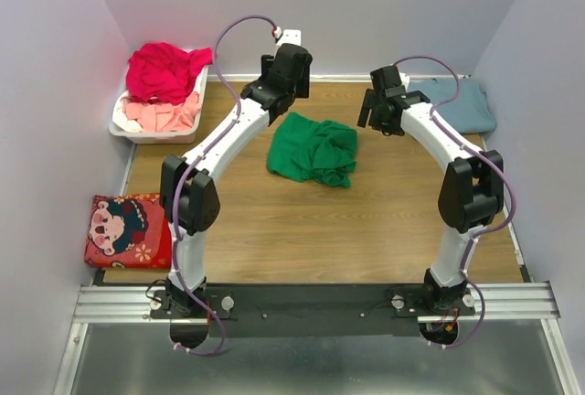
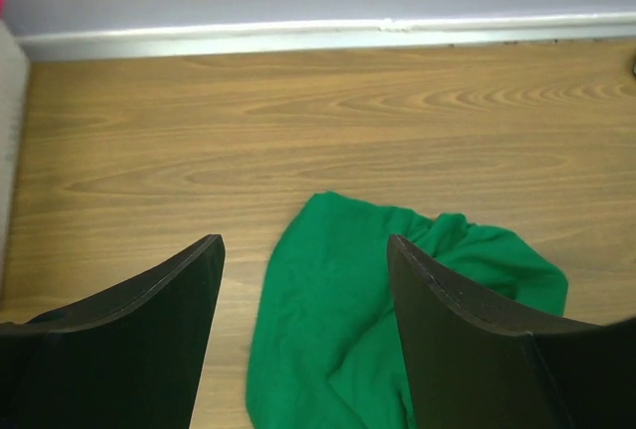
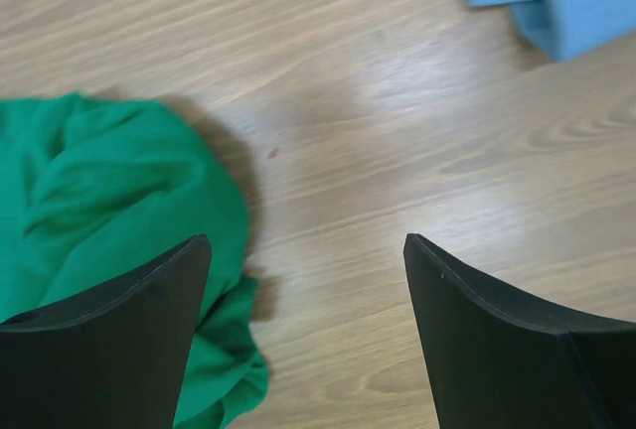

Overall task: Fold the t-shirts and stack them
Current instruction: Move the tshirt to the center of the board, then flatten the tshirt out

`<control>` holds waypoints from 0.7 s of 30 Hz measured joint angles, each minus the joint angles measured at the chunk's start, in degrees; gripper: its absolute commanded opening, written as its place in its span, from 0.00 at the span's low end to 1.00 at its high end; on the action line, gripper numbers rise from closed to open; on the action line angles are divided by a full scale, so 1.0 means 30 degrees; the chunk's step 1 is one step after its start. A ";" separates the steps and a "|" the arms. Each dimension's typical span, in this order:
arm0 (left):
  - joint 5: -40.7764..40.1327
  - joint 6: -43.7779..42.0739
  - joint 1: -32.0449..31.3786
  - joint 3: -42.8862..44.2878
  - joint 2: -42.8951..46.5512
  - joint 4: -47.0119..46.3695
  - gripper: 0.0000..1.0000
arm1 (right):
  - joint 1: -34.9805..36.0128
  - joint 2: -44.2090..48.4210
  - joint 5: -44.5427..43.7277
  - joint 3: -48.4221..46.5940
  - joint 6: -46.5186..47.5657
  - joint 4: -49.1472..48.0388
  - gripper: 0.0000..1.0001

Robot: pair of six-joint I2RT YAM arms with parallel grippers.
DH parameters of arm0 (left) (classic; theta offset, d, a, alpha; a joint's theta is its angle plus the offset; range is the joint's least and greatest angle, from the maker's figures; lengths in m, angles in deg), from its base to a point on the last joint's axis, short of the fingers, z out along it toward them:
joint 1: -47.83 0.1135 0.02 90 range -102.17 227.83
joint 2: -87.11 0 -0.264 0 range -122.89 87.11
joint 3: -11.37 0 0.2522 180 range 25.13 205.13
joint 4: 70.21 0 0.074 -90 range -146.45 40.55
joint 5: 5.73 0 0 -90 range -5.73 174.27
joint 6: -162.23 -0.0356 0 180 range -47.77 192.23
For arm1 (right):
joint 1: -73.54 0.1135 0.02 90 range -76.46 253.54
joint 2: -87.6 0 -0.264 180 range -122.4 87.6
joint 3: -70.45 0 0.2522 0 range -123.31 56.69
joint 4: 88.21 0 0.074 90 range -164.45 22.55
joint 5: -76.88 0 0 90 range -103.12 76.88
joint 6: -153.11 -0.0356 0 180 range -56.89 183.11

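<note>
Both pincers gape wide and empty, my left gripper [image 2: 303,245] over the 12 o'clock edge of the green t-shirt [image 1: 313,150], my right gripper [image 3: 306,240] off its 3 o'clock side. That shirt lies crumpled mid-table. Overhead I see the magenta t-shirt [image 1: 164,70] and pink t-shirt [image 1: 163,117] in the white basket [image 1: 137,135] at 10 o'clock; the blue-grey t-shirt [image 1: 462,102] lies at 2 o'clock.
</note>
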 measured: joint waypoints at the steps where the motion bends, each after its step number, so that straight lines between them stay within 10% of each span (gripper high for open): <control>1: 0.0459 0.0182 0.0146 0.0131 -0.0350 0.0029 0.74 | 0.0029 0.0000 0.0583 0.0000 0.0175 -0.0029 0.84; 21: 0.6732 0.1545 0.3504 0.2127 -0.5901 0.1093 0.68 | 0.4160 0.0838 0.5668 0.2200 0.1647 -0.0678 0.58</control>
